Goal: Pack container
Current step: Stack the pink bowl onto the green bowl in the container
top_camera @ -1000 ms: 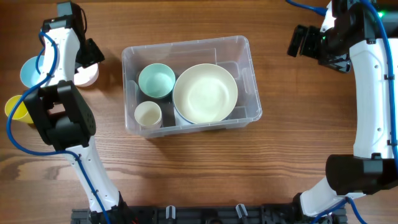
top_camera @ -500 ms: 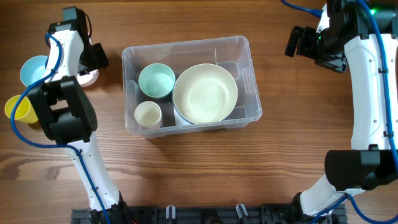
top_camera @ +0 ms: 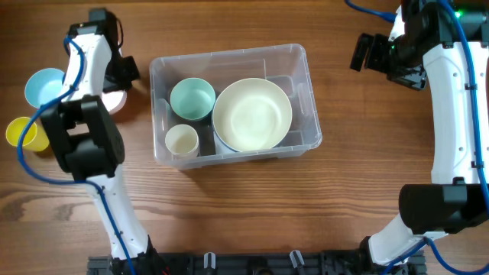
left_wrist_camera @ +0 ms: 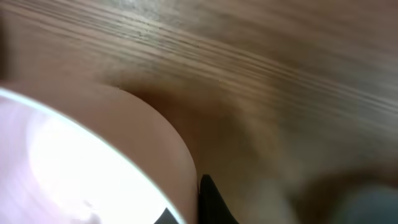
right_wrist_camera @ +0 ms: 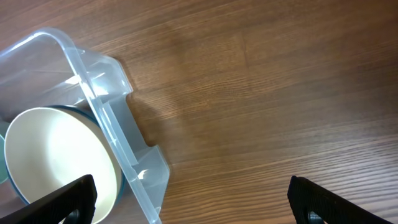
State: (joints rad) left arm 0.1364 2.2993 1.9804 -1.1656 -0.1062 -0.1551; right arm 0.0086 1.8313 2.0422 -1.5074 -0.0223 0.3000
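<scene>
The clear container (top_camera: pixel 229 57) sits mid-counter (top_camera: pixel 367 191) and already holds a mint bowl (top_camera: pixel 192 99), a small cream cup (top_camera: pixel 182 140) and a large cream bowl (top_camera: pixel 252 114). The step in hand looks like picking up the pink bowl (left_wrist_camera: pixel 81 155) just left of it. The left tool (top_camera: pixel 121 76) is right at that bowl. Its wrist view is blurred, with one dark finger against the outer wall, but the tool has closed on the rim. A good grasp would pinch the wall with one finger inside and one outside, then lift straight up to clear the light-blue bowl (top_camera: pixel 43 86) and yellow cup (top_camera: pixel 21 133) nearby. Nesting it in the large cream bowl seems the easiest placement. The right tool (top_camera: pixel 370 52) hangs wide open and empty, well apart at the far right.
</scene>
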